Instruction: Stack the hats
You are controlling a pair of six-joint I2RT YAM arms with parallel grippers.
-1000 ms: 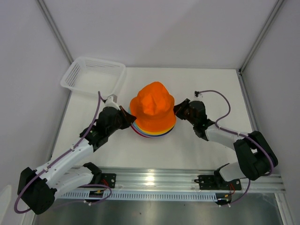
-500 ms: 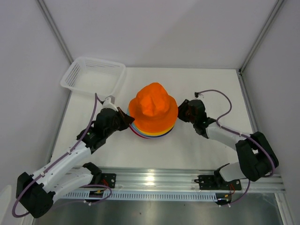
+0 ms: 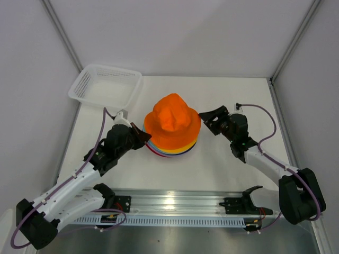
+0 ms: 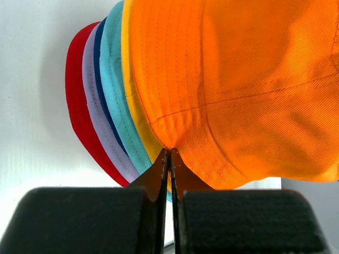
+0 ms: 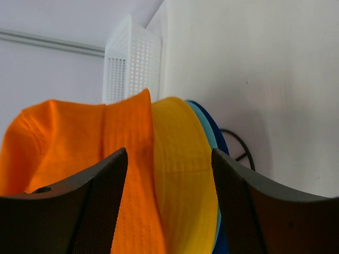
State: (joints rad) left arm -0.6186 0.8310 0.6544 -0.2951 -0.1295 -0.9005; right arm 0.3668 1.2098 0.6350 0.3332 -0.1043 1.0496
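The hats are piled at the table's middle. The orange hat (image 3: 172, 120) (image 4: 238, 79) (image 5: 79, 159) sits on top, over yellow (image 4: 130, 90) (image 5: 180, 174), teal (image 4: 112, 79), dark blue (image 4: 99, 63), lilac (image 4: 98, 121) and red (image 4: 79, 116) brims. My left gripper (image 3: 141, 138) (image 4: 170, 152) is shut, pinching the left edge of the orange brim. To the right of the pile my right gripper (image 3: 207, 121) (image 5: 169, 153) stands open. It is a short way off the brims, which show between its fingers untouched.
A white slatted basket (image 3: 106, 87) (image 5: 132, 58) stands at the back left corner. A black wire loop (image 5: 241, 145) shows beyond the pile in my right wrist view. Grey walls close in the table on three sides.
My right gripper has opened, let go of the orange brim and drawn back to the right. The orange hat has settled lower on that side. My left gripper keeps its pinch.
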